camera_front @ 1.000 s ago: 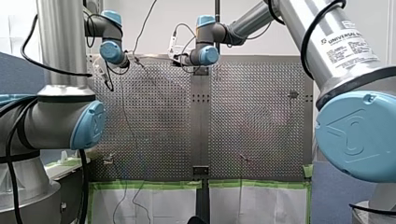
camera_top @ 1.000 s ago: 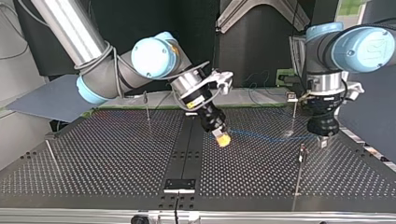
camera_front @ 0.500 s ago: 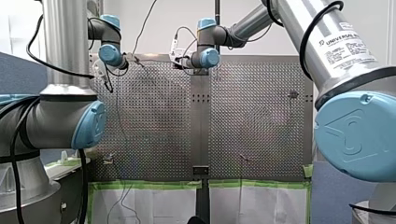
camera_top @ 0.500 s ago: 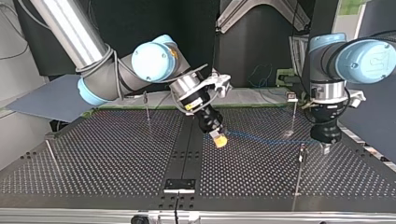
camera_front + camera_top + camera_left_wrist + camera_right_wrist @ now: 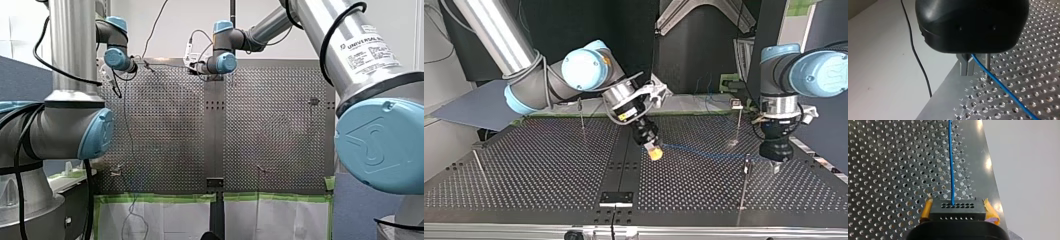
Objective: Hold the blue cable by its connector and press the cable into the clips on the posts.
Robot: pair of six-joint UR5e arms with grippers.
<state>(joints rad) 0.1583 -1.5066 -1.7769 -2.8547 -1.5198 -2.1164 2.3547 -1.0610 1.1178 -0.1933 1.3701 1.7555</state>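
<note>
Blue cable (image 5: 951, 162) leaves the black connector (image 5: 958, 210), clamped between your right gripper's (image 5: 654, 152) yellow pads (image 5: 989, 208) above the perforated table (image 5: 549, 175). It stretches to your left gripper (image 5: 775, 164); whether that one pinches it, you cannot tell. Uneven tension could drag the cable past the nearby post (image 5: 746, 167).

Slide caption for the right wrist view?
Right gripper clamps the black connector; blue cable runs ahead over perforated table.

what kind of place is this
Most likely a robotics lab or test cell: my right arm and my left arm reach over a perforated table with thin posts on it, and a blue cable runs from my left gripper to the black connector in my right gripper.
</note>
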